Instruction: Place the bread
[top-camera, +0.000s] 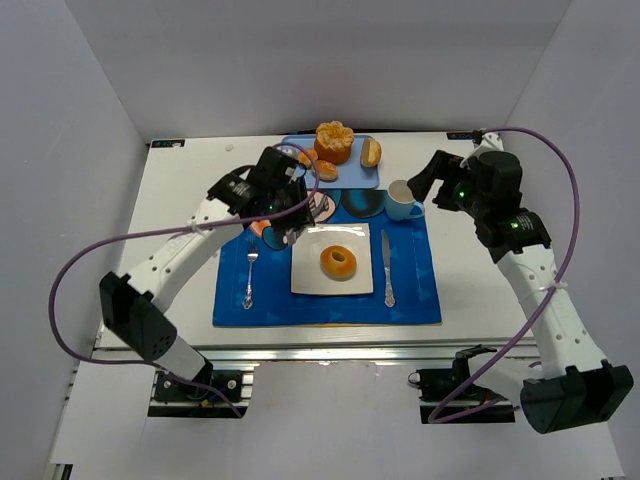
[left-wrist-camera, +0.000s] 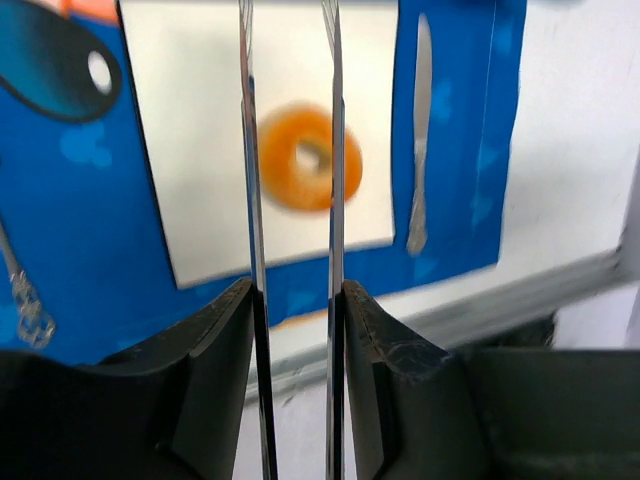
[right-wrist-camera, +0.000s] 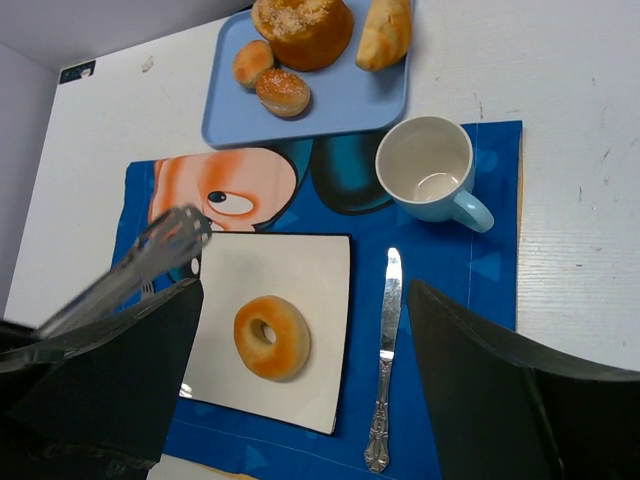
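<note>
1. Top external view: the ring-shaped golden bread lies flat on the square white plate. The plate sits mid-way along the blue printed placemat, toward the near edge of the bench.
2. Nothing is gripping the bread. In the right wrist view the thin metal tongs end off the plate's far-left corner, apart from the ring.
3. The left tool is clenched on those tongs. Its two fingers press against the two blades, which stand slightly apart with nothing between them. The blades cross in front of the blurred bread only in that camera's line of sight.
4. The right tool is spread wide and grasps nothing. It hangs over the right side of the bench beside the light blue mug.
5. Judged from this, the placing itself looks done, since the bread rests on the plate between the silver fork and the silver knife.
6. What seems left is to draw the tongs clear and set them down.
7. Several rolls sit on the pale blue tray at the far edge. The task wording does not settle whether any of them is meant to follow.
</note>
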